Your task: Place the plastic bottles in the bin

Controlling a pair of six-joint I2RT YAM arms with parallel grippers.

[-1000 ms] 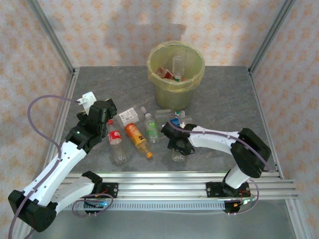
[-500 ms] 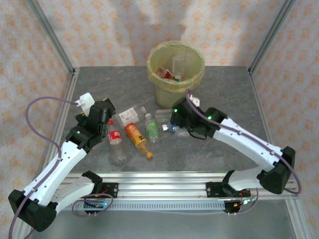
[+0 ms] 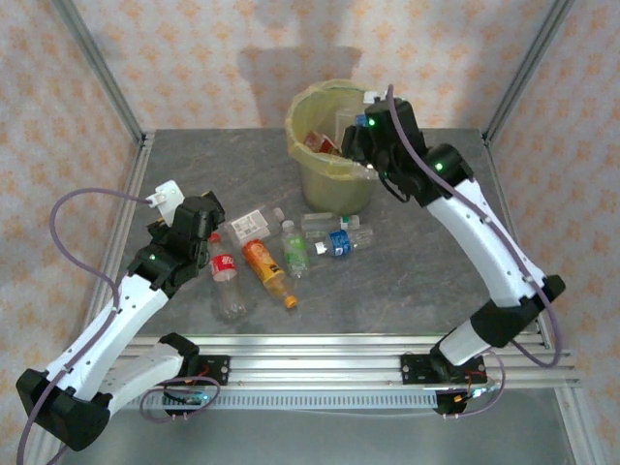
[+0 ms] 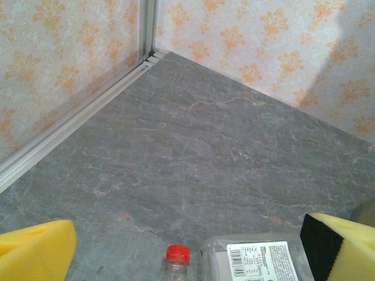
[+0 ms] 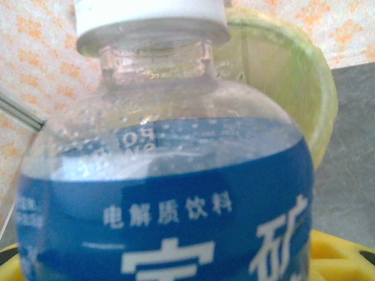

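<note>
The blue-labelled bottle [image 5: 170, 193], white-capped, is pinched in the right gripper [image 3: 371, 155] at the near-right rim of the bin [image 3: 325, 174]. The right wrist view reads its label, which is hard to make out from above. The top view shows more plastic bottles [image 3: 263, 263] lying on the table [image 3: 436, 262] before the bin, while the left wrist view shows the left gripper [image 4: 187, 252] spread wide high above a red-capped bottle [image 4: 177, 260].
</note>
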